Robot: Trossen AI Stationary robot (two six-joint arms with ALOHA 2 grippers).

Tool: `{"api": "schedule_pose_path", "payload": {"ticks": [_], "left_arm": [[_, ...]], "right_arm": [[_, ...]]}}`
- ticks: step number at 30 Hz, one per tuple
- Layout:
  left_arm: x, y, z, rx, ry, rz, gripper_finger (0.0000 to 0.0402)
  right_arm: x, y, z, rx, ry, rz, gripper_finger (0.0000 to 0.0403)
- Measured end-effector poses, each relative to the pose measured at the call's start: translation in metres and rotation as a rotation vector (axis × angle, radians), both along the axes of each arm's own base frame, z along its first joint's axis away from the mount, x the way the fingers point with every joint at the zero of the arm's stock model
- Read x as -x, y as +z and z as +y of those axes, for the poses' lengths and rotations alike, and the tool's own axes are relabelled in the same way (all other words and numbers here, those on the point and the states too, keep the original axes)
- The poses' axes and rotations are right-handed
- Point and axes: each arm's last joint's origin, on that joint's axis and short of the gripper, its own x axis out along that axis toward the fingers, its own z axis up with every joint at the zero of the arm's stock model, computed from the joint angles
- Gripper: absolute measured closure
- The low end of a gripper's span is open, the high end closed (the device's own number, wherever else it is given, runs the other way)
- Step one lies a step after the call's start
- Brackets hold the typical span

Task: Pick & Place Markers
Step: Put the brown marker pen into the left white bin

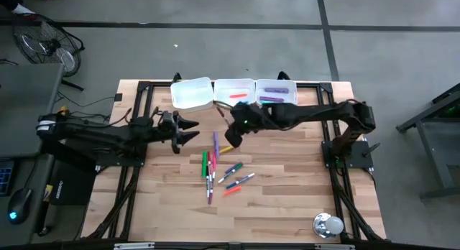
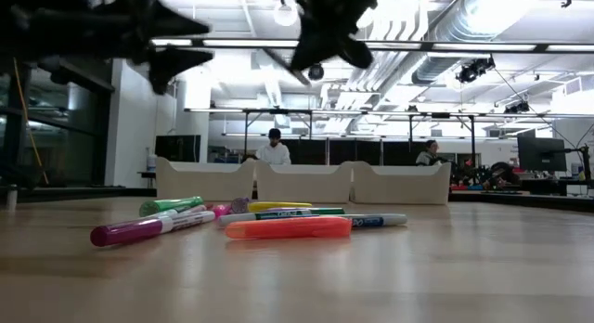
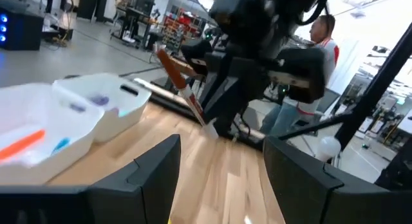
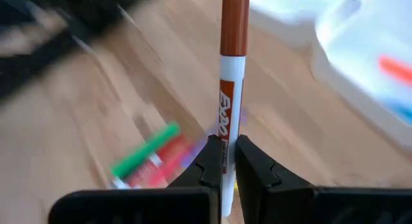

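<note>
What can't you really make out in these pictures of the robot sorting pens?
- Tray contents, low view: the walls hide them.
- Heap of markers, right wrist view: blurred; individual pens unclear.
- Held marker, right wrist view: its far end is cut off by the picture's edge.
- Left gripper, low view: only a dark silhouette.

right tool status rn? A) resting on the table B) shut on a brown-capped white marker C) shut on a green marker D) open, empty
B: in the right wrist view the right tool is shut on the brown-capped white marker, and the high view shows it held above the table, away from the loose markers.
</note>
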Motion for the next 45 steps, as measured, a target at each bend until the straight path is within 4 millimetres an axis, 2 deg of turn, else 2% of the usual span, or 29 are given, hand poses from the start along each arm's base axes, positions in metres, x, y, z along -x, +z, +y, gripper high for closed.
{"api": "schedule_pose_path", "payload": {"ticks": [6,9,14,21,33,39,45], "left_arm": [[-0.042,0.036,0.002,-0.055,0.008,-0.011,0.0182],[-0.061,0.049,0.003,-0.070,0.025,-0.011,0.0182],[-0.083,0.059,0.004,-0.082,0.032,-0.005,0.0182],[-0.106,0.057,0.005,-0.053,0.034,0.023,0.0182],[-0.107,0.058,0.006,-0.073,0.077,0.037,0.0182],[-0.098,0.057,0.006,-0.072,0.073,0.130,0.0182],[-0.085,0.064,0.006,-0.073,0.091,0.173,0.0182]], "right_arm": [[0.008,0.027,0.000,0.076,0.090,-0.112,0.0390],[0.012,0.030,0.000,0.089,0.131,-0.104,0.0390],[0.014,0.034,0.001,0.108,0.178,-0.106,0.0401],[0.014,0.034,0.002,0.114,0.236,-0.103,0.0397],[0.025,0.022,-0.001,0.094,0.230,0.063,0.0401],[0.034,0.010,-0.005,0.104,0.187,0.220,0.0402],[0.033,-0.006,-0.007,0.129,0.160,0.346,0.0402]]}}
